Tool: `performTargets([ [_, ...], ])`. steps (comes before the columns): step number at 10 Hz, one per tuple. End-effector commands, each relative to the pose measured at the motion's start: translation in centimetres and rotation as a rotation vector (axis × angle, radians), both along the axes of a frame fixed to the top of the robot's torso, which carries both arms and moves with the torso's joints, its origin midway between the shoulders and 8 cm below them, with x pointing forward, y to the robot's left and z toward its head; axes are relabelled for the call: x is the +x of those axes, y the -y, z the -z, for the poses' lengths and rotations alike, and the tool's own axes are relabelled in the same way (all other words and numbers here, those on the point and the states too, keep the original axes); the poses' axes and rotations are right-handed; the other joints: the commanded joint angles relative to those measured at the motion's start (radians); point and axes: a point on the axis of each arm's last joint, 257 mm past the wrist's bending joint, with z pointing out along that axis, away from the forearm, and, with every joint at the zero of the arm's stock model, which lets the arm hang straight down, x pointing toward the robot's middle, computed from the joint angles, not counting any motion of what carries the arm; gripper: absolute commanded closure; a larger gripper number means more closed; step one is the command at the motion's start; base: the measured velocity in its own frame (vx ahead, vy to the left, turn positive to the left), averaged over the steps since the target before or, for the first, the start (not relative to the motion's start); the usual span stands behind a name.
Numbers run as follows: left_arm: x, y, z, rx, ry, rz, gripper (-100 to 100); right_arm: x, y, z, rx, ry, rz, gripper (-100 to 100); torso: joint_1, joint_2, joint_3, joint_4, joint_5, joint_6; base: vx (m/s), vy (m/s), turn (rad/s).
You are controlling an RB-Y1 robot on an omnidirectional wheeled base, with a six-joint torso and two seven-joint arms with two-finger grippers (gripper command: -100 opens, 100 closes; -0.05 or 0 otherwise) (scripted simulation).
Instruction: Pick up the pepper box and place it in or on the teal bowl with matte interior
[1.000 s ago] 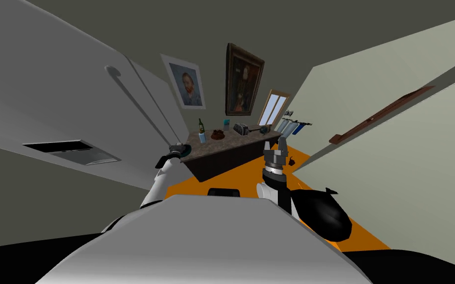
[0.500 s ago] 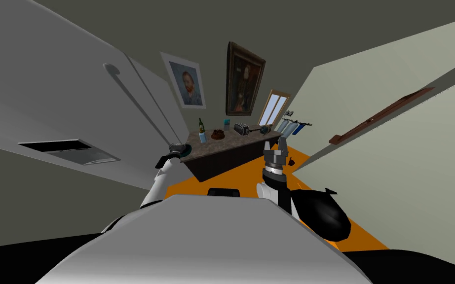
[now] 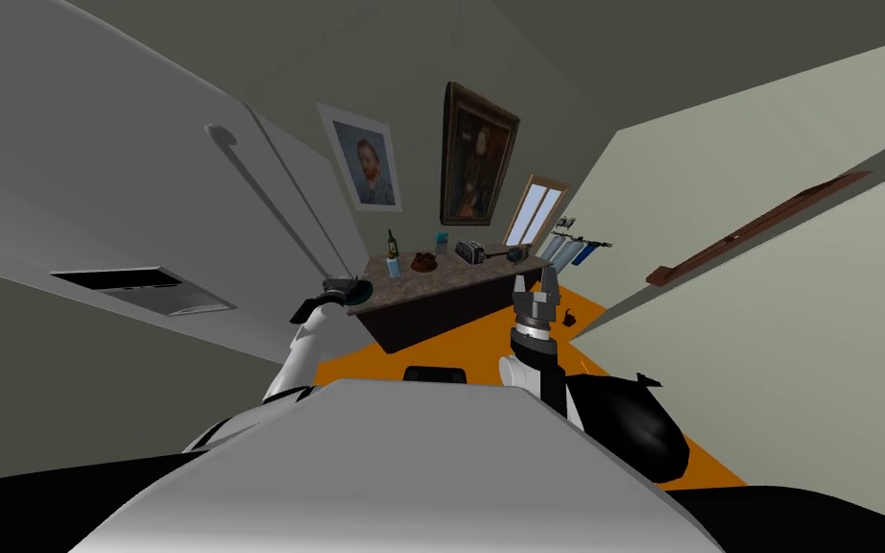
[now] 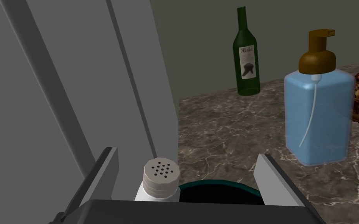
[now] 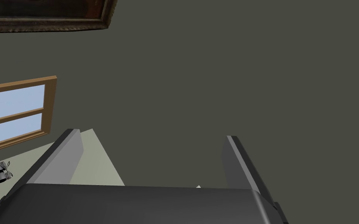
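At counter [image 4: 229,128] near corner, your left gripper [image 4: 186,152] stands spread, gripping nothing. Pepper box [image 4: 161,175] upright between its fingers, nearer one, touching neither. Teal bowl [image 4: 229,182] rim just beside box; whether box sits inside, can't tell. Judge box light, stiff, smooth, tippy: clamp body below ribbed cap. Right gripper [image 5: 152,134] spread, empty.

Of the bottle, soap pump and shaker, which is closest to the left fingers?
The white shaker with the holed cap: it stands between the open left fingers; the green bottle and blue soap pump stand farther off.
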Motion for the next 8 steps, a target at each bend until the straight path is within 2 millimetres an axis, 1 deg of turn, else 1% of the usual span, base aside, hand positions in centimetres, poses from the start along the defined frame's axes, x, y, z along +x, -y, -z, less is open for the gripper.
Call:
performTargets([
  [1,0.1,-0.7,-1.2,-0.001,0.002,0.008,-100,0.0,0.0,0.0,0.0,0.0,0.0,0,0.0,0.0,0.0,0.0,0.0,0.0,0.017,-0.059,0.045],
  [2,0.2,-1.1,-1.8,-0.001,0.003,0.012,-100,0.0,0.0,0.0,0.0,0.0,0.0,0,0.0,0.0,0.0,0.0,0.0,0.0,0.008,-0.062,0.038],
  [3,0.2,-1.8,-3.1,0.0,0.006,0.022,-100,0.0,0.0,0.0,0.0,0.0,0.0,0,0.0,0.001,0.0,0.0,0.0,0.0,0.016,-0.086,0.071],
  [4,0.3,-2.1,-3.7,0.0,0.008,0.026,-100,0.0,0.0,0.0,0.0,0.0,0.0,0,-0.001,0.0,0.0,0.0,0.0,0.0,0.022,-0.089,0.075],
  [6,0.3,-2.1,-3.6,0.0,0.009,0.024,-100,0.0,0.0,0.0,0.0,0.0,0.0,0,0.0,0.0,0.0,0.0,0.0,0.0,0.004,-0.037,0.012],
  [7,0.3,-2.1,-3.6,-0.001,0.008,0.026,0,0.0,0.0,0.0,0.0,0.0,0.0,0,0.003,0.001,0.0,0.0,0.001,0.0,0.0,0.0,0.0],
  [8,0.3,-2.1,-3.6,-0.001,0.008,0.026,0,0.0,0.0,0.0,0.0,0.0,0.0,0,0.004,0.001,0.001,0.0,0.001,0.0,0.0,0.0,0.0],
])
